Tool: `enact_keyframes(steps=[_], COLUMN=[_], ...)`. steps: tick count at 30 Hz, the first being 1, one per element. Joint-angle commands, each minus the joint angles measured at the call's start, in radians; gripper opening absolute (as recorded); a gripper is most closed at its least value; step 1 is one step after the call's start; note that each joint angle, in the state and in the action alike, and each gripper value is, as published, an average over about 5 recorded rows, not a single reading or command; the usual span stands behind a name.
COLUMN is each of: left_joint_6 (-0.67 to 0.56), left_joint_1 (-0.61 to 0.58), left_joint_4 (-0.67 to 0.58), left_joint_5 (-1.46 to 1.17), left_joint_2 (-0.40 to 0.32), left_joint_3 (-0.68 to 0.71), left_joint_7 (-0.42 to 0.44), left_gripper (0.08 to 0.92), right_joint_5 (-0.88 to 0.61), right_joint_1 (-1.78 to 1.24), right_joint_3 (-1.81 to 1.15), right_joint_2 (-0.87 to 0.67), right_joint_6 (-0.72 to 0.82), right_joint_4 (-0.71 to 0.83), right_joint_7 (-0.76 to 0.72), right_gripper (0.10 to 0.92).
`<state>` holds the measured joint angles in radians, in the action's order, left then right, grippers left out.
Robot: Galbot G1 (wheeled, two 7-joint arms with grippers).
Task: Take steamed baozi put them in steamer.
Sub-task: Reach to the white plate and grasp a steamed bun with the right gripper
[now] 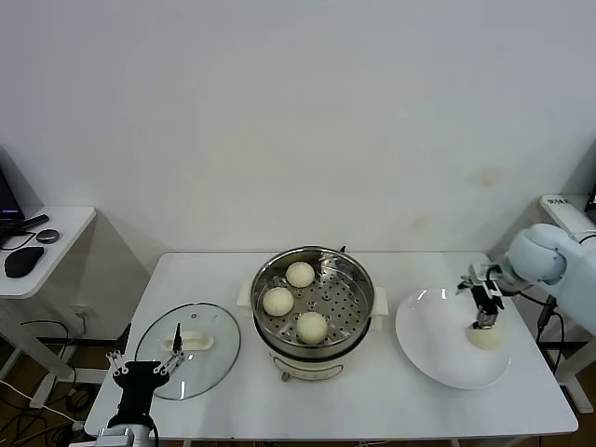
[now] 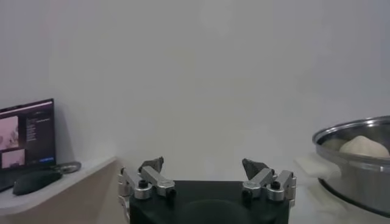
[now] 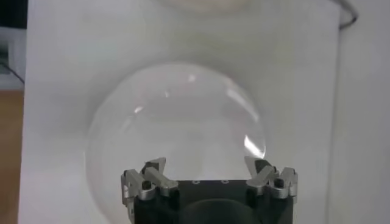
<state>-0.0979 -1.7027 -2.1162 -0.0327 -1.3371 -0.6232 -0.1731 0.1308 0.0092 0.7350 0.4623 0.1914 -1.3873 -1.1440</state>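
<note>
White wall behind, white worktop point(image 1: 372, 405) below. The right gripper point(image 1: 483, 321) hangs over the white plate point(image 1: 428, 349), its jaws spread wide in the wrist view and holding nothing, tips still well above the last steamed baozi point(image 1: 484, 337), which sits toward the plate's 3 o'clock side. Three more buns point(image 1: 311, 327) already rest on the perforated tray of the steamer point(image 1: 358, 279), at the worktop's centre, at roughly 12, 9 and 6 o'clock on the tray. The glass lid point(image 1: 186, 349) lies flat at the steamer's 9 o'clock. The left gripper point(image 2: 207, 176) waits raised at the worktop's near left corner, jaws wide and empty.

The bun looks light, soft and smooth-skinned, likely to dent or tear if pinched hard and to roll on the glossy plate. I would close gently across its widest middle, from above.
</note>
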Motion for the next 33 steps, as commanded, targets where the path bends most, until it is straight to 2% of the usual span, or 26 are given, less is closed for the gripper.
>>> enact_keyframes(steps=[1, 14, 26, 29, 33], left_joint_6=[0.000, 0.001, 0.000, 0.000, 0.000], left_joint_1=[-0.008, -0.013, -0.016, -0.015, -0.015], left_joint_4=[-0.005, -0.006, -0.007, -0.008, -0.010], left_joint_5=[0.000, 0.003, 0.003, 0.004, 0.003], left_joint_2=[-0.001, -0.008, -0.012, -0.012, -0.012], left_joint_3=[-0.010, -0.012, -0.012, -0.012, -0.012], left_joint_7=[0.000, -0.001, -0.002, -0.002, -0.002], left_gripper=[0.823, 0.823, 0.823, 0.823, 0.823], right_joint_5=[0.137, 0.222, 0.256, 0.256, 0.254], right_joint_1=[-0.195, -0.247, -0.249, -0.250, -0.249], right_joint_3=[-0.186, -0.244, -0.250, -0.248, -0.248], right_joint_2=[0.051, 0.146, 0.192, 0.193, 0.190], right_joint_6=[-0.131, -0.147, -0.132, -0.122, -0.114], right_joint_4=[0.208, 0.341, 0.378, 0.372, 0.365], right_joint_7=[-0.002, 0.007, 0.022, 0.013, 0.003], right_gripper=[0.823, 0.823, 0.821, 0.802, 0.714])
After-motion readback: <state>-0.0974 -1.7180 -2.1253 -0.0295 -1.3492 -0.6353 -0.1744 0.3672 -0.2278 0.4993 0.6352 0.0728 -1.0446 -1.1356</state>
